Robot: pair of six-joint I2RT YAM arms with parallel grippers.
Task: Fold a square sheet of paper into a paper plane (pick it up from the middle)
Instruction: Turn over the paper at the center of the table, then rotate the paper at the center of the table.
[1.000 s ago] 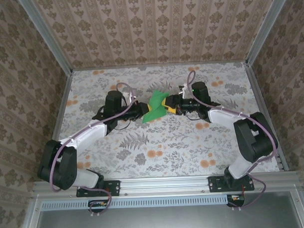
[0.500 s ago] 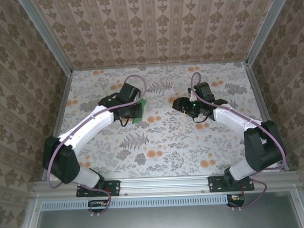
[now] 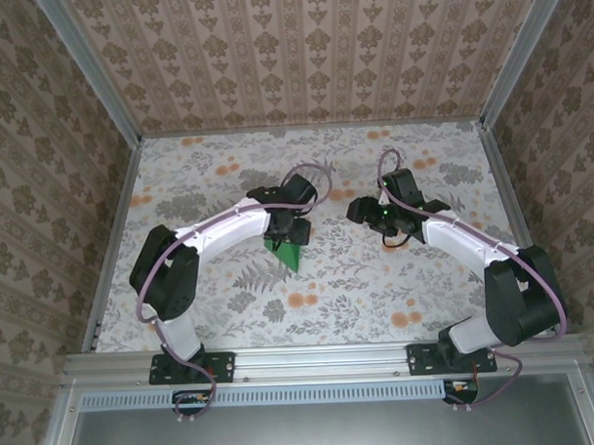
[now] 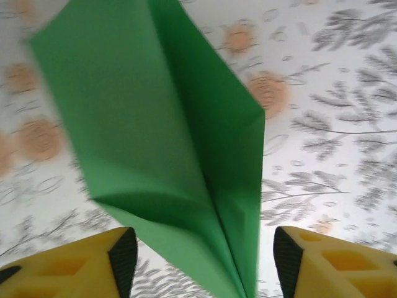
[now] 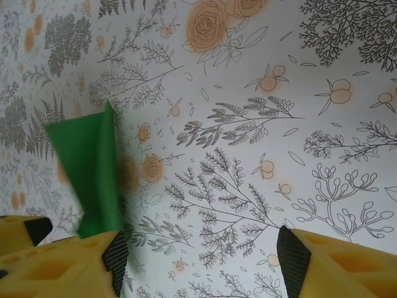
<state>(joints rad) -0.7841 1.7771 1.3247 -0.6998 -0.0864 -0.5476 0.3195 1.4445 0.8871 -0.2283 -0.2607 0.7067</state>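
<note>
L gripper (image 4: 201,242) hung right over the paper plane (image 4: 155,143), jaws wide w/ the green dart between them and, as far as the blurred wrist view showed, not pinched. Its long axis ran out from the fingers along the centre crease, tip toward the near table edge. R gripper (image 5: 201,243) was wide & empty, well apart on the plane's right, so L was nearer; the floral tablecloth (image 3: 377,288) lay flat, w/ room to work before the wallpapered walls (image 3: 301,56).
</note>
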